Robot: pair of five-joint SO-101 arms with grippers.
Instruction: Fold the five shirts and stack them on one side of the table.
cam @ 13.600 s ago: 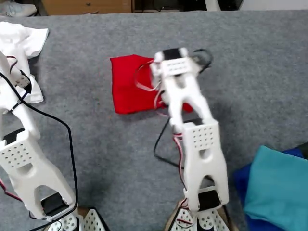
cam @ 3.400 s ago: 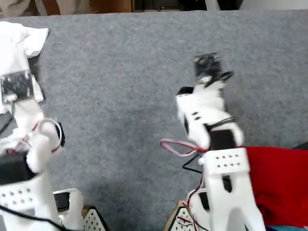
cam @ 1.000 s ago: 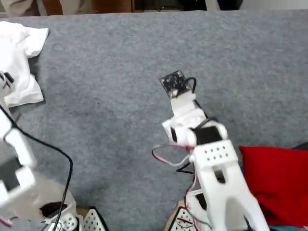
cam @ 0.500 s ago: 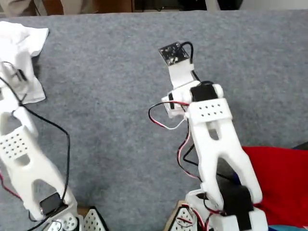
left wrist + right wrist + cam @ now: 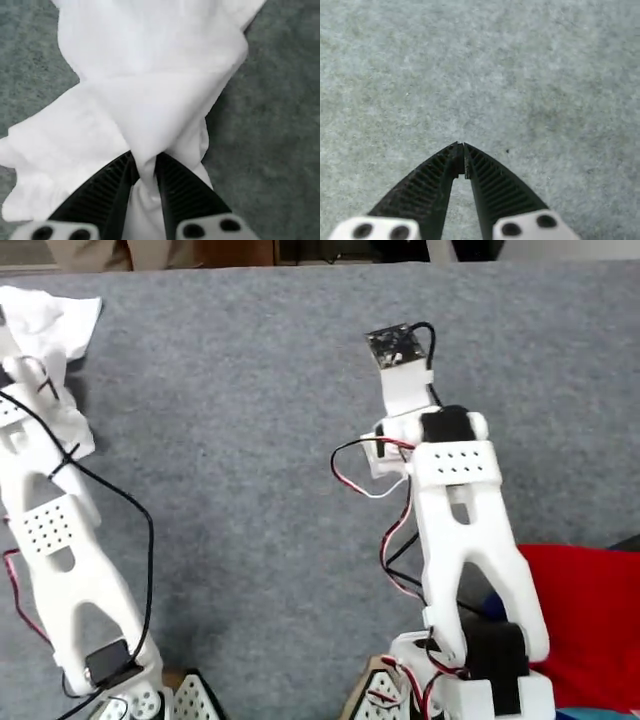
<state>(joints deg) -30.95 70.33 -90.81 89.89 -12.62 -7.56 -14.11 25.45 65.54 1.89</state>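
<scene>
White shirt (image 5: 150, 75) first: plain cloth, crumpled and bunched into thick creases, one loose flap spread out, lying on the grey table cover (image 5: 230, 440) well apart from the right arm (image 5: 455, 540), out at the far corner on the opposite side. The left gripper (image 5: 145, 164) has it, a fold pinched tight between its narrow black ribbed fingers (image 5: 107, 192). The right gripper (image 5: 460, 148) is pressed tip to tip with nothing between, over bare grey cover. Red shirt (image 5: 590, 620) lies flat and smooth just beside the right arm's base.
</scene>
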